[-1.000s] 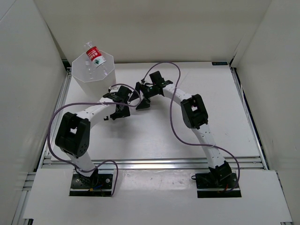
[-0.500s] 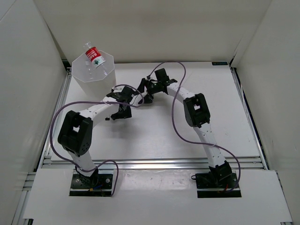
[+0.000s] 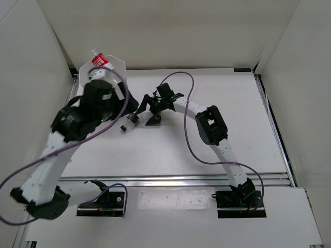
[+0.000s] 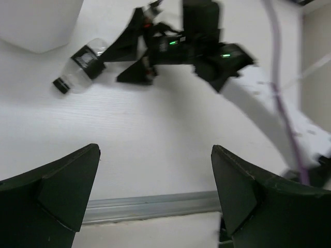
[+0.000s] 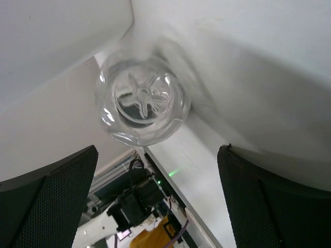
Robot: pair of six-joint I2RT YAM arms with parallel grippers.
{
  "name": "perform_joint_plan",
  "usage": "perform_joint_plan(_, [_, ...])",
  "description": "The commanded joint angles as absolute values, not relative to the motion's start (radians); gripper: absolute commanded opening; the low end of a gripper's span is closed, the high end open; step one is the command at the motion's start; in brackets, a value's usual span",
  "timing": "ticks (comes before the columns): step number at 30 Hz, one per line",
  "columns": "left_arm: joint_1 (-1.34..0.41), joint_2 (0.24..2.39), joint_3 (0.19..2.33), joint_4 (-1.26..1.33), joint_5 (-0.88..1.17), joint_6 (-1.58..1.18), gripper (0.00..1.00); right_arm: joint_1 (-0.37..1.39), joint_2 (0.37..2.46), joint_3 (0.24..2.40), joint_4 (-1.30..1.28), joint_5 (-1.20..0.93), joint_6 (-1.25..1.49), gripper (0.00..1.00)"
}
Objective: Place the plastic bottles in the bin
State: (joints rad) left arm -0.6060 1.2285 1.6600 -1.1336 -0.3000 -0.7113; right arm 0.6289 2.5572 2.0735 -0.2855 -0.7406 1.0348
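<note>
The white bin (image 3: 115, 64) stands at the back left, partly covered by my raised left arm (image 3: 88, 111). A red-label bottle (image 3: 99, 60) sticks out of it. A clear bottle with black label and black cap (image 3: 130, 121) lies on the table; it also shows in the left wrist view (image 4: 83, 64). My right gripper (image 3: 148, 111) is open, just right of this bottle, facing its base (image 5: 142, 106); the base lies beyond the fingertips. My left gripper (image 4: 155, 194) is open and empty, high above the table. The other bottles are out of view.
White walls close in the table on the left, back and right. A metal rail (image 3: 170, 180) runs along the near edge. The purple cables (image 3: 189, 134) loop over the table beside the right arm. The bin's wall shows in the left wrist view (image 4: 36, 23).
My left arm has swung up from the table to high above it. The black-cap bottle now lies uncovered on the table. My right gripper has shifted left towards it.
</note>
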Motion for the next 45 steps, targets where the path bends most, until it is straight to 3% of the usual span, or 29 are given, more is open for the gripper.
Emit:
perform_joint_plan(1, [-0.604, 1.105, 1.671, -1.215, -0.215, -0.778, 1.00, 0.678, 2.537, 2.144, -0.356, -0.606, 1.042, 1.00])
perform_joint_plan(12, [-0.604, 0.914, 1.649, -1.233, -0.233, -0.808, 1.00, 0.699, 2.652, 2.263, -0.243, -0.499, 1.126, 1.00])
perform_joint_plan(18, [-0.604, 0.905, 1.669, -1.281, -0.233, -0.808, 1.00, 0.709, 2.652, 2.180, -0.152, -0.499, 1.161, 1.00])
perform_joint_plan(27, [-0.604, 0.905, 1.687, -1.333, -0.252, -0.808, 1.00, 0.718, 2.721, 2.221, -0.120, -0.526, 1.141, 0.96])
perform_joint_plan(33, [-0.604, 0.876, 1.687, -1.342, -0.284, -0.847, 1.00, 0.727, 2.721, 2.221, -0.120, -0.537, 1.108, 0.86])
perform_joint_plan(40, [-0.604, 0.836, 1.687, -1.361, -0.362, -0.908, 1.00, 0.727, 2.721, 2.212, -0.110, -0.558, 1.108, 0.65])
perform_joint_plan(42, [-0.604, 0.822, 1.687, -1.361, -0.397, -0.922, 1.00, 0.727, 2.712, 2.203, -0.130, -0.581, 1.091, 0.55])
perform_joint_plan(45, [-0.604, 0.799, 1.687, -1.350, -0.429, -0.945, 1.00, 0.727, 2.634, 2.121, -0.160, -0.606, 1.040, 0.49])
